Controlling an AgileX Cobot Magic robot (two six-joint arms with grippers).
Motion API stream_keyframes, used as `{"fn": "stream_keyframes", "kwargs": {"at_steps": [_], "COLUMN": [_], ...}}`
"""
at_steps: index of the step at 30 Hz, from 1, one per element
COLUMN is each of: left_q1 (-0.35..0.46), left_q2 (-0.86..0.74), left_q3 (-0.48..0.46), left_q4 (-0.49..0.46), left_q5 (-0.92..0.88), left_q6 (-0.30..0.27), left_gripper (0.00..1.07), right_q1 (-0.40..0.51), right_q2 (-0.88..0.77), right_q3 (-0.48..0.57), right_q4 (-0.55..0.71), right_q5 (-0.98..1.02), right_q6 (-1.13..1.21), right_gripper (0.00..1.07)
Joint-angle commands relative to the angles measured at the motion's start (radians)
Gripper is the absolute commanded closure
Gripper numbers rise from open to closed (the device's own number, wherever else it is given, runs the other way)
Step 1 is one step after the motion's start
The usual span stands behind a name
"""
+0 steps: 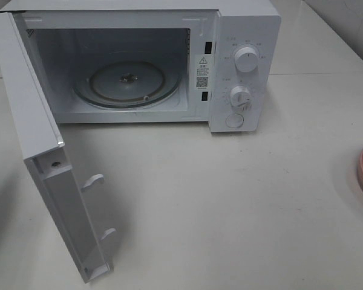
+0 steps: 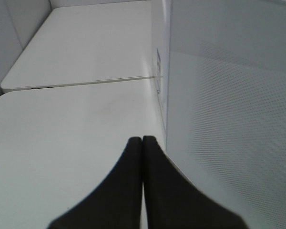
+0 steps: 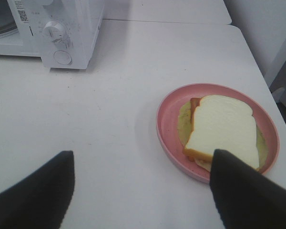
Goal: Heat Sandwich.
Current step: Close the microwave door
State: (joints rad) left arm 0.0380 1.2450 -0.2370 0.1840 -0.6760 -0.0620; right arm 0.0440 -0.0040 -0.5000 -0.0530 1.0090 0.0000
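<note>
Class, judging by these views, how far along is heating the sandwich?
Done: the microwave door stands open, turntable bare. In hand: the right claw, open, hovers near the sandwich on its plate. Left: moving the sandwich inside, shutting the door, starting the heat.

**Where everything sits on the table**

So the microwave [image 1: 169,60] is at the back edge of the table [image 1: 230,199], its door [image 1: 42,163] swung out toward the front-left corner. Turntable [image 1: 128,83] is inside the cavity, knobs [image 1: 247,59] on the right part of its front. The plate [image 3: 170,119] is over at the right edge, well apart from the microwave, with the sandwich [image 3: 224,129] lying on it.
</note>
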Motion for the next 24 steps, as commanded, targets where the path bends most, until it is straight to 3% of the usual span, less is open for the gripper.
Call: {"fn": "stream_keyframes", "kwargs": {"at_steps": [1,6,24], "left_q1": [-0.002,-0.057,-0.322], "left_q2": [0.068,0.150,0.351], "left_q3": [-0.003,-0.026,-0.133], "left_q4": [0.086,0.132,0.099], "left_q5": [-0.107,-0.161,-0.214], "left_q6": [-0.067,-0.087,-0.073], "left_gripper": [1.07,1.07,1.07], "right_q1": [-0.008,-0.008,-0.008], "right_q2": [-0.025,-0.025,-0.025], "right_q3": [0.002,0.002,0.002], "right_q4": [0.005,0.005,0.005], "right_q5": [-0.011,-0.011,-0.011], "right_q6": [-0.008,-0.008,-0.008], "right_gripper": [0.32,0.32,0.32]}}
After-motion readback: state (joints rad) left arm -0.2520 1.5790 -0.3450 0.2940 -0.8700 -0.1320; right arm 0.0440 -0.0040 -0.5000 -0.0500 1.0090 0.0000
